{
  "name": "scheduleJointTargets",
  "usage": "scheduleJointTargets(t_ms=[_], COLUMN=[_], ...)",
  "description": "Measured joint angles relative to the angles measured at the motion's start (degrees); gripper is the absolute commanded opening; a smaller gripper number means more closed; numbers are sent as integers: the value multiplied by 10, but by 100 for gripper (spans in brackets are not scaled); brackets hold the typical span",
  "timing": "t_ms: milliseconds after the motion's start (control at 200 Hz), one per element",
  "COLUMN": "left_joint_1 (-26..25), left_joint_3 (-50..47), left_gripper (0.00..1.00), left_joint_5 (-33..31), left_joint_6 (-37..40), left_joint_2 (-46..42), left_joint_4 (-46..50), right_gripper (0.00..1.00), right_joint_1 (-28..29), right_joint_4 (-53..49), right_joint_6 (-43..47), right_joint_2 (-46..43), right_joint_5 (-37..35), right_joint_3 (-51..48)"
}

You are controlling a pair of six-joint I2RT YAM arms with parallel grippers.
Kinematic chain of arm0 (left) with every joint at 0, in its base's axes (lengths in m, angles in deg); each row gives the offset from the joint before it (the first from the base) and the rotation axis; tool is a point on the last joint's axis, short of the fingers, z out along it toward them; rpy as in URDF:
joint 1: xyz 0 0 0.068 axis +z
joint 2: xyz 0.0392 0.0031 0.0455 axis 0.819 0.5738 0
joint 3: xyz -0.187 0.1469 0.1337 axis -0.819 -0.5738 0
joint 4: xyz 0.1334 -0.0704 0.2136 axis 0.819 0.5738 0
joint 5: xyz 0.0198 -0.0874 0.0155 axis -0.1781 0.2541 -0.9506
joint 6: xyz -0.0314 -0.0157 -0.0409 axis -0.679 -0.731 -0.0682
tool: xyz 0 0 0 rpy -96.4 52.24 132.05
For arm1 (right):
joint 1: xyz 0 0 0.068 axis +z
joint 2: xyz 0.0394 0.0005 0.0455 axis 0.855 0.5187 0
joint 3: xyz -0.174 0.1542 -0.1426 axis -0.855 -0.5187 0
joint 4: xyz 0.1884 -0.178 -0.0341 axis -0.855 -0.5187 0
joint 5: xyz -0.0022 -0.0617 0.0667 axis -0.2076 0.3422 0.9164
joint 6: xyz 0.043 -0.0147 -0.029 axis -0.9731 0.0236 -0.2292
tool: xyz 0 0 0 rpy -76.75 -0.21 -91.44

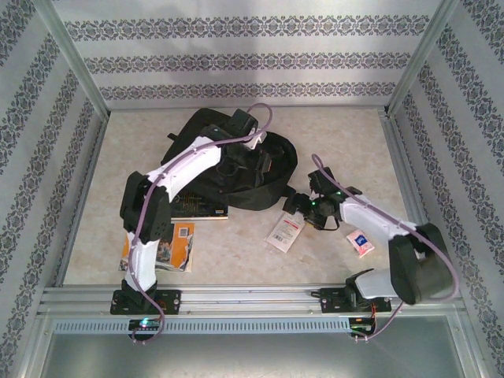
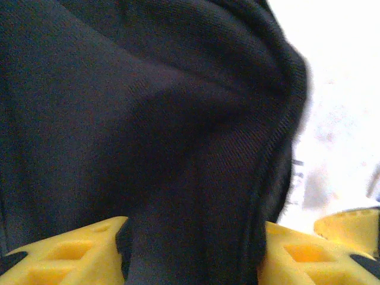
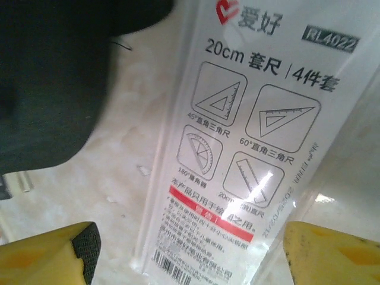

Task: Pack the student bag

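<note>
L gripper (image 2: 193, 240) (jaws apart) astride student bag (image 2: 148, 119) fold — R gripper (image 3: 190, 240), jaws wide, over ruler pkt (image 3: 237, 148)

Clear ruler-set pkt (image 1: 285, 231) w/ red stripe lies flat nr the middle of the tabletop (image 1: 236, 260), small white pkt (image 1: 361, 242) apart to its right. Orange book (image 1: 175, 250) lies by front-left corner, dark book (image 1: 197, 206) just behind it.

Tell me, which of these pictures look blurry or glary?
Left wrist view: the student bag sits so close its black fabric looks soft, and the background at right is blown out white. Right wrist view: print on the ruler set packet is readable, with a glare streak low on it. Top external view: evenly lit.
</note>
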Motion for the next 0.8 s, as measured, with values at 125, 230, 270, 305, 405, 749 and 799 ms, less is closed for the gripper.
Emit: scheduleJointTargets(t_ms=[125, 230, 270, 305, 405, 749, 799], left_joint_1=[-31, -83, -104, -119, -151, -153, -151], left_joint_3=[-9, -11, -19, -29, -75, -148, -148], left_gripper=[57, 53, 50, 48, 40, 28, 26], left_joint_5=[-5, -10, -9, -7, 10, 21, 21], left_joint_6=[-1, -1, -2, -4, -16, -50, -52], left_joint_2=[-45, -62, -63, -63, -56, 47, 54], left_joint_4=[-1, -3, -9, -16, -38, -97, -107], right_gripper=[77, 69, 67, 65, 60, 56, 55], right_joint_1=[-39, -70, -80, -88, -111, -162, -166], right_joint_4=[23, 35, 39, 42, 62, 164, 170], right_joint_6=[7, 13, 15, 16, 16, 12, 10], right_joint_2=[-64, -99, -104, -104, -101, 1, 10], right_joint_5=[3, 1, 1, 2, 15, 102, 110], right_joint_3=[-35, -70, -80, -88, -110, -132, -131])
